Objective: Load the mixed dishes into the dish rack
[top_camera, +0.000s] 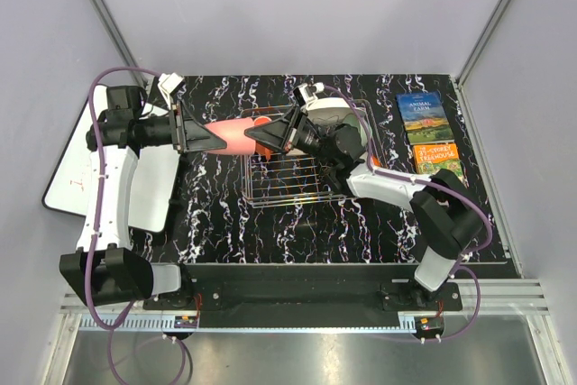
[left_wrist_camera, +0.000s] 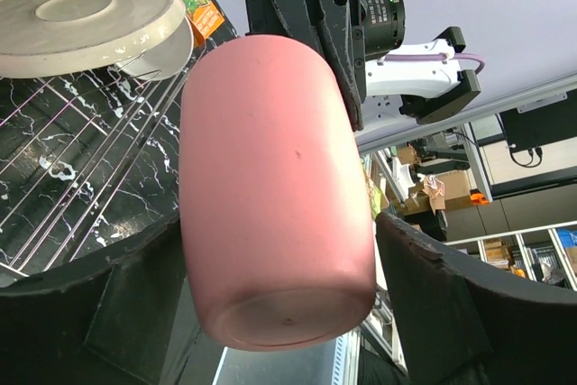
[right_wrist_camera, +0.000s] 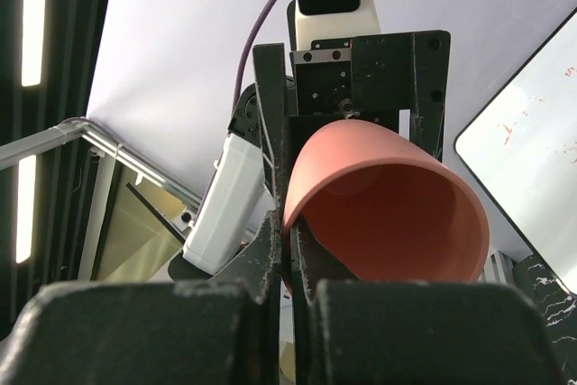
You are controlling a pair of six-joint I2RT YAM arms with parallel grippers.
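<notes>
Above the dish rack's (top_camera: 288, 183) left edge, the right gripper (right_wrist_camera: 290, 241) pinches the pink cup (top_camera: 236, 135) by its rim, presenting its base to the left gripper's (top_camera: 209, 137) open, unclamped jaws.

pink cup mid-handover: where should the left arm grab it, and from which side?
Grip the pink cup across its round wall near the closed base, coming from the base end. It lies sideways, has no handle, and the right gripper pinches the rim at the open end, so only the base half is free. The left gripper straddles it there.
</notes>
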